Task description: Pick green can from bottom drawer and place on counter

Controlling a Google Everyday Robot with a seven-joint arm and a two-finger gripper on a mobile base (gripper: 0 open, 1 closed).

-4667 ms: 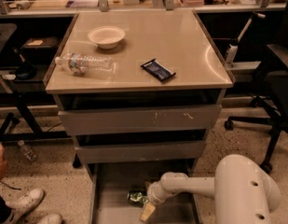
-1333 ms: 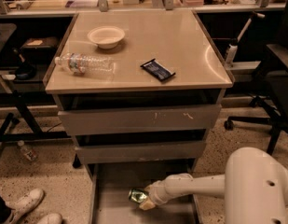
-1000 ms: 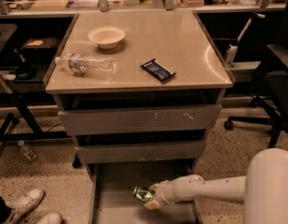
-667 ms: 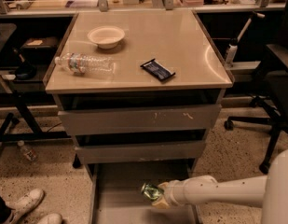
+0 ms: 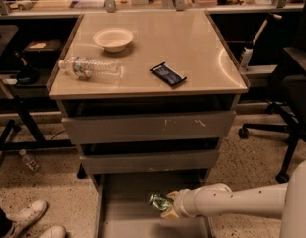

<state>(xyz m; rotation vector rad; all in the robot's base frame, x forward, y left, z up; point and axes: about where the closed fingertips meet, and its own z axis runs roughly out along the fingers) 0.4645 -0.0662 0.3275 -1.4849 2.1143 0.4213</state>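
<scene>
The green can (image 5: pixel 159 201) is small, shiny and dented. My gripper (image 5: pixel 167 206) is shut on it and holds it tilted, lifted a little above the floor of the bottom drawer (image 5: pixel 124 208), which is pulled out below the two grey-fronted drawers. My white arm (image 5: pixel 231 202) reaches in from the lower right. The glossy beige counter (image 5: pixel 202 48) tops the cabinet well above the can.
On the counter lie a clear water bottle (image 5: pixel 89 67) at the left, a white bowl (image 5: pixel 113 38) at the back and a dark snack packet (image 5: pixel 168 74) in the middle. An office chair (image 5: pixel 291 103) stands at the right. White shoes (image 5: pixel 28 221) are at the lower left.
The gripper closed on the green can on the drawer floor, then lifted it and carried it up and to the right. The arm's elbow has swung out to the right.
</scene>
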